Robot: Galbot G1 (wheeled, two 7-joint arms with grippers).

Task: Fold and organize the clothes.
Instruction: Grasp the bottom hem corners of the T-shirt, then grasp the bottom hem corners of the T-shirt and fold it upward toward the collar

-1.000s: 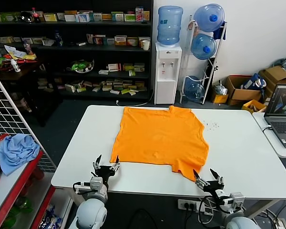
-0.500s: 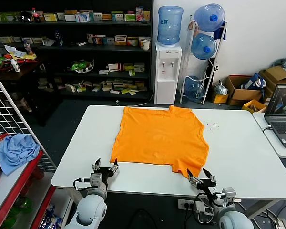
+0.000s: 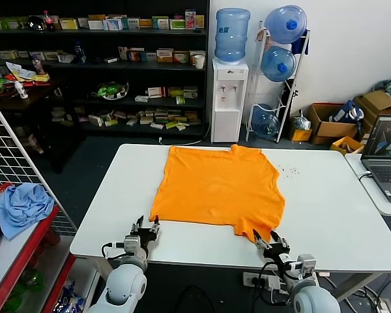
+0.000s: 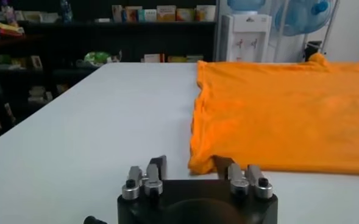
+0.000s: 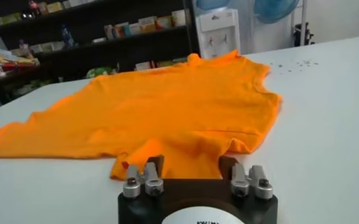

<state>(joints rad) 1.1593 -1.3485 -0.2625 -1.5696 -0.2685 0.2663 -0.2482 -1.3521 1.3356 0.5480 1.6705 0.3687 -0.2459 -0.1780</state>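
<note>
Both released, the left pincer (image 3: 147,226) and right pincer (image 3: 266,242) could bunch the T-shirt (image 3: 216,191) by nudging its hem on the bench (image 3: 326,208).

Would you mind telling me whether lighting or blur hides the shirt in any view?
Head view: the bright orange fabric T-shirt is evenly lit and sharp. Left wrist view: shelves behind look soft, shirt corner clear. Right wrist view: only soft shadows in its folds.

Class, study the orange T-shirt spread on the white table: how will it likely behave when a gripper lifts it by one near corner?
The orange T-shirt lies flat with soft wrinkles, so it is probably floppy and would drape and sag from the pinched corner. It looks thin, so likely light. On the smooth white table it may slide or bunch if pushed.
</note>
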